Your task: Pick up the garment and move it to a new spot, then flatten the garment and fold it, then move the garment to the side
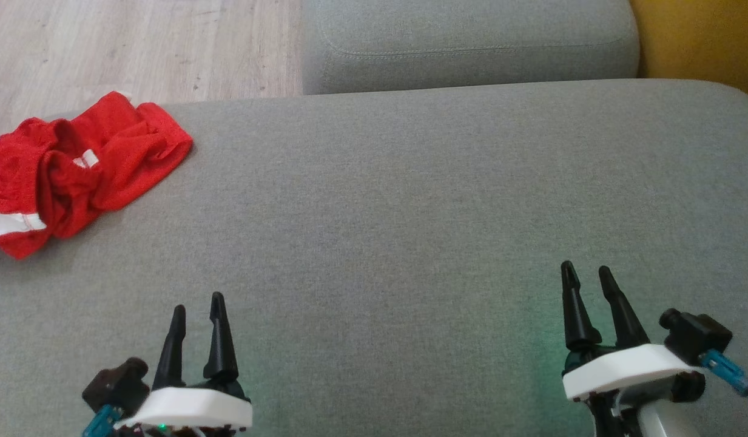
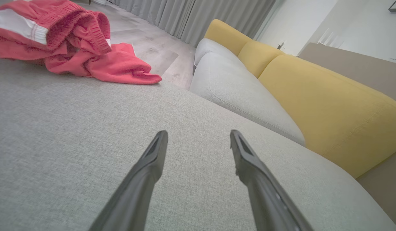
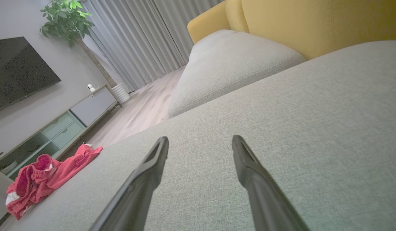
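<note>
Left pincer [image 1: 198, 301], right pincer [image 1: 586, 267]: tapered black fingers [image 1: 220, 346], white wrist shells [image 1: 195, 414], black camera blocks [image 1: 694, 335], blue connectors [image 1: 727, 369].

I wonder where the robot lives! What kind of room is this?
Probably a living room: a big grey fabric sofa with yellow back cushions, a flat black television on the wall, and a leafy green potted plant beside long grey curtains.

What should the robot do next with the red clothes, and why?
Probably reach the left jaws forward and leftward toward the red garment: both jaws stand open and empty, and it lies crumpled at the grey cushion edge, nearer that side.
</note>
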